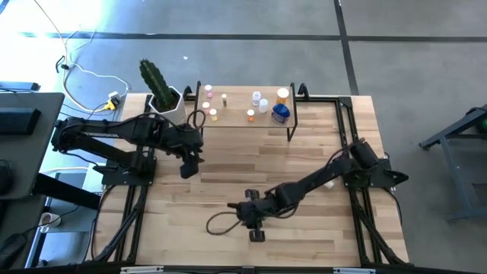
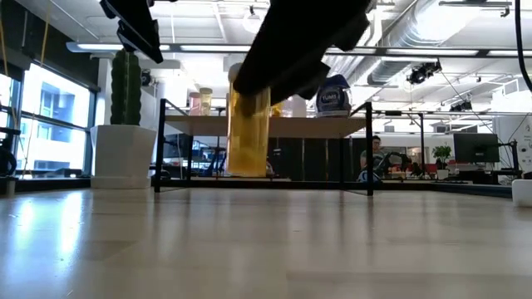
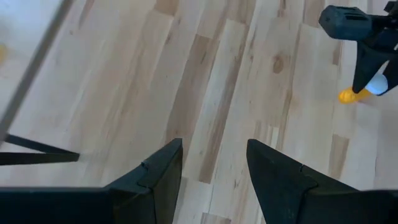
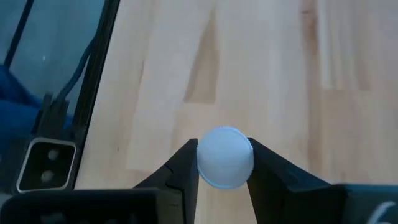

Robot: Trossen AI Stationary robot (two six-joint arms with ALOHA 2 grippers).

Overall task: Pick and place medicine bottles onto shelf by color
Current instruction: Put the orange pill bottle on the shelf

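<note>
Gripped the orange bottle (image 4: pixel 225 155) by its white cap, pinched squarely between both fingers of the right gripper (image 4: pixel 224 165), with the body hanging upright below the fingertips and the arm stretched long and low across the tabletop (image 1: pixel 319 228). Called, by judgement, for a firm pinch and a vertical bottle, a lift clear of the shelf (image 1: pixel 236 123) edge, and release beside the orange bottles on the shelf (image 1: pixel 283 95), not among the pink. Left the left gripper (image 3: pixel 214 148) waiting near the shelf, fingers parted over bare planks
</note>
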